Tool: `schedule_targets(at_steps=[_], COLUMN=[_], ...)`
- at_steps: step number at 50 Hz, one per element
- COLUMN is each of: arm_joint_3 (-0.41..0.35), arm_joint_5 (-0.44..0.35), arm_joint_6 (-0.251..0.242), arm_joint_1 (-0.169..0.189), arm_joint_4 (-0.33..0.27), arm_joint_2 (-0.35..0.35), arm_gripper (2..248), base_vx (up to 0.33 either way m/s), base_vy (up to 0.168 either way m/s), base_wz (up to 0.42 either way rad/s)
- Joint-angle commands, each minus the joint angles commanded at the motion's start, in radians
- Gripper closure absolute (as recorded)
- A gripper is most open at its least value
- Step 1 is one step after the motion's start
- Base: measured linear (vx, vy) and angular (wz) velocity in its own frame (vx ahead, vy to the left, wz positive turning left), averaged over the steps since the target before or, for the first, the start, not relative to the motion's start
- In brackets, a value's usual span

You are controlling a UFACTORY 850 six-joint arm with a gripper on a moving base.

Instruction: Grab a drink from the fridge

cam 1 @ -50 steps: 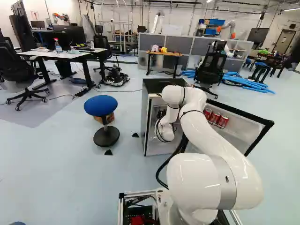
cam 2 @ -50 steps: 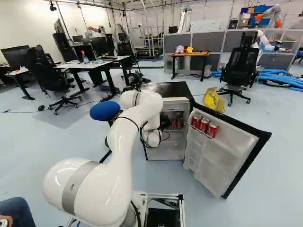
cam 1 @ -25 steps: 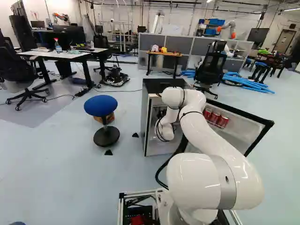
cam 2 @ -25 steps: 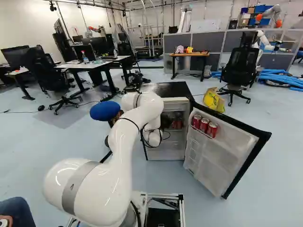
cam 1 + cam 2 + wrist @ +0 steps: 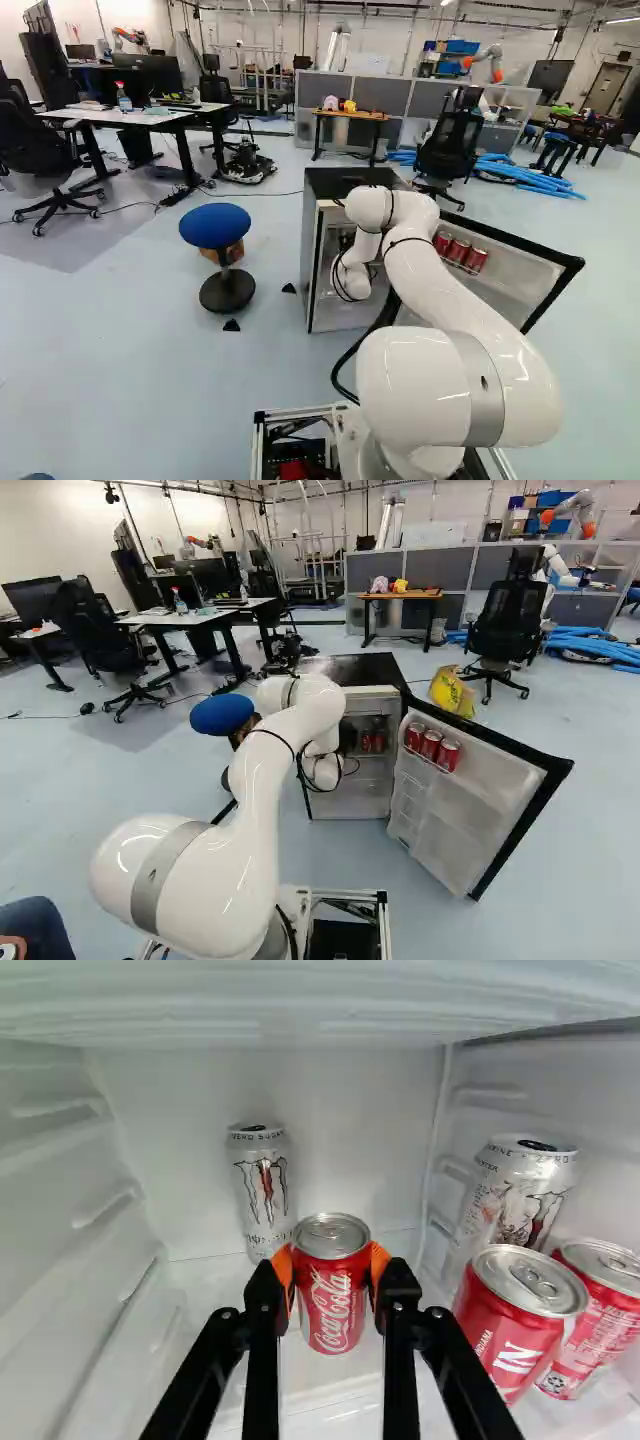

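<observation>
Soda is standing between my fingers: the red can [image 5: 333, 1315] is sitting squarely in my claw [image 5: 331, 1268], and I am gripping it, both orange pads [image 5: 380, 1268] pressing on its sides, near its top. This is happening inside the fridge [image 5: 352, 668], over the shelf [image 5: 330, 1392]. Its long axis is running upright, crossing the line from pad to pad. My one arm [image 5: 262, 800] is reaching in from the near side, so the way out, I am judging, is leading straight back toward my base, perhaps with a slight lift first. The neighbouring red cans [image 5: 510, 1335] are standing just to the right and could be knocked if I am swinging that way early; the open door [image 5: 490, 805] is lying farther right, carrying door cans [image 5: 431, 744]. One silver can [image 5: 262, 1185] is standing on the far side, slightly left, and another silver can [image 5: 522, 1195] far right.

My own wrist is hiding the claw in both base views. The held can is covering its own far face, and the first silver can's foot is partly disappearing behind it. The outermost red can is running out of the wrist view. Whether my can's base is touching the shelf, I am not managing to tell.
</observation>
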State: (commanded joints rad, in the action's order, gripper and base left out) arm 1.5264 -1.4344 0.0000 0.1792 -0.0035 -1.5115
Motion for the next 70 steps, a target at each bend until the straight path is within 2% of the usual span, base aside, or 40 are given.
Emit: schedule_targets(at_steps=[11,30,70], arm_joint_3=[-0.024,-0.160,-0.528], arm_joint_5=[0.000,0.000,0.000], arm_joint_6=[0.000,0.000,0.000], arm_joint_1=[0.001,0.006,0.010], arm_joint_4=[0.000,0.000,0.000], arm_joint_2=[0.013,0.085,0.348], arm_gripper=[154,154,154], base_vx=[0.000,0.000,0.000], base_vy=[0.000,0.000,0.000], base_wz=[0.000,0.000,0.000])
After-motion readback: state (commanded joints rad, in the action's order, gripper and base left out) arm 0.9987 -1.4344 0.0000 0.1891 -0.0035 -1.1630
